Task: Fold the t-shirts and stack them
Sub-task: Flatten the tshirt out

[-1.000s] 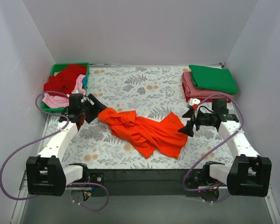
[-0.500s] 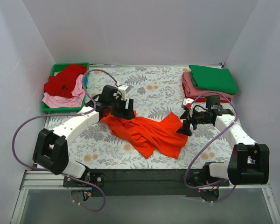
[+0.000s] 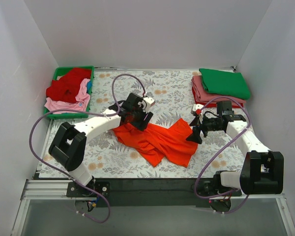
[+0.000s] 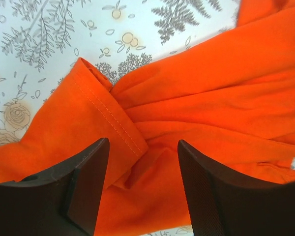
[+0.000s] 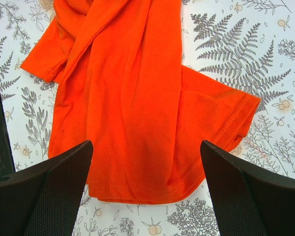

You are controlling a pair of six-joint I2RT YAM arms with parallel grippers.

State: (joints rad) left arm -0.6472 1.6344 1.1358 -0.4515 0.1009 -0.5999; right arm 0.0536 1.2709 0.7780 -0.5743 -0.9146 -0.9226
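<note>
A bright orange t-shirt (image 3: pixel 155 139) lies crumpled across the middle of the floral table. My left gripper (image 3: pixel 138 118) hangs over its upper left end, open. In the left wrist view its fingers (image 4: pixel 88 172) straddle a stitched sleeve hem (image 4: pixel 108 115) and folds of orange cloth without pinching them. Open wide, my right gripper (image 3: pixel 194 136) sits just off the shirt's right edge. In the right wrist view the shirt's bottom hem (image 5: pixel 137 189) lies between the spread fingertips (image 5: pixel 64 172). A folded green t-shirt (image 3: pixel 225 82) tops a dusty pink one (image 3: pixel 204 93) at the back right.
A green tray (image 3: pixel 55 74) at the back left holds loose red (image 3: pixel 68 84) and light pink (image 3: pixel 64 104) shirts. White walls close in the table on three sides. Purple cables loop from both arms.
My left arm has swung from beside the tray rightward onto the orange shirt's upper left end, its jaws narrowing somewhat. The right gripper edged slightly toward the shirt, then held still.
</note>
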